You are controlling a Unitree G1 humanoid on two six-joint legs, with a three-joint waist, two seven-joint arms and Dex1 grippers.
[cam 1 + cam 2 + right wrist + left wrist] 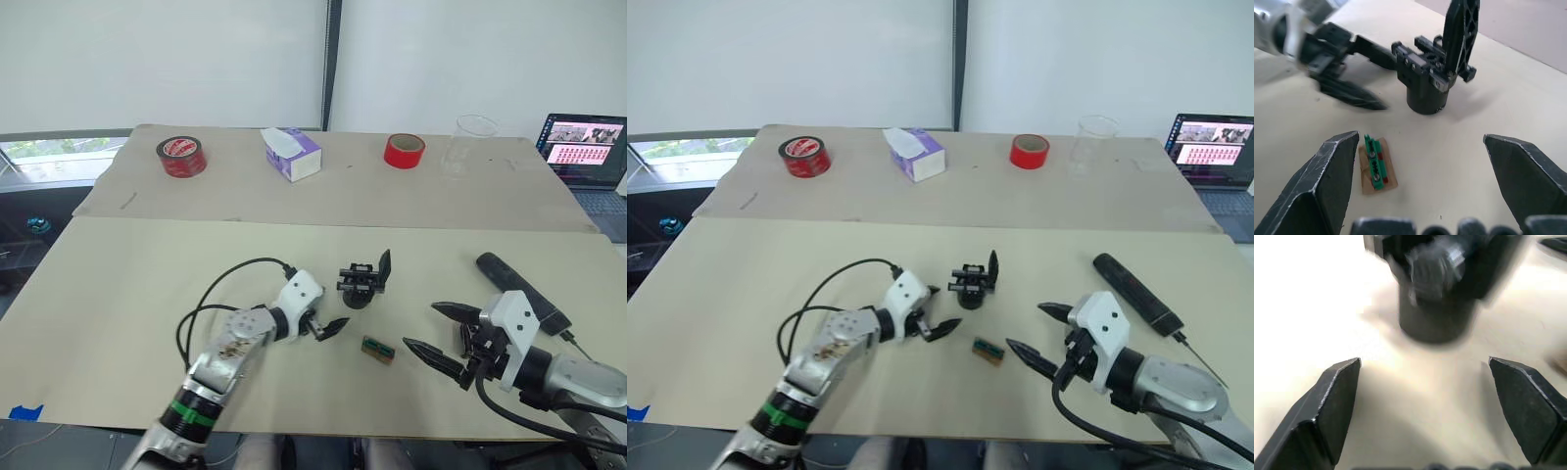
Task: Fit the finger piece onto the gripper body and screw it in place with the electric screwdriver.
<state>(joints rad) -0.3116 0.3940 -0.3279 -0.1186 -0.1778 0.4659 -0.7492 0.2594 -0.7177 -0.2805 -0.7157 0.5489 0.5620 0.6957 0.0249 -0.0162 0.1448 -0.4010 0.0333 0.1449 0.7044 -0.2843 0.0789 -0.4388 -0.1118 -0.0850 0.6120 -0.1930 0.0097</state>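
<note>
Plenty of bare room on the front table [118, 284], esp. the left half and near edge. It's a beige sheet w/ a second table butted behind it; white blinds at the back, a laptop [586, 147] at far right.

Gripper body [361, 281] stands roughly mid-table, chunky black block on a round base w/ one pointed finger sticking up. Left gripper [322, 315] sits just beside it, fingers spread wide, nothing in them. Right gripper [443, 335] is also spread wide and empty, near the front edge. Small green-brown block [377, 350] lies between the two grippers. Electric screwdriver [519, 290] lies flat beyond the right gripper, apart from it.

Back table: two red tape rolls, tissue box, clear cup.
</note>
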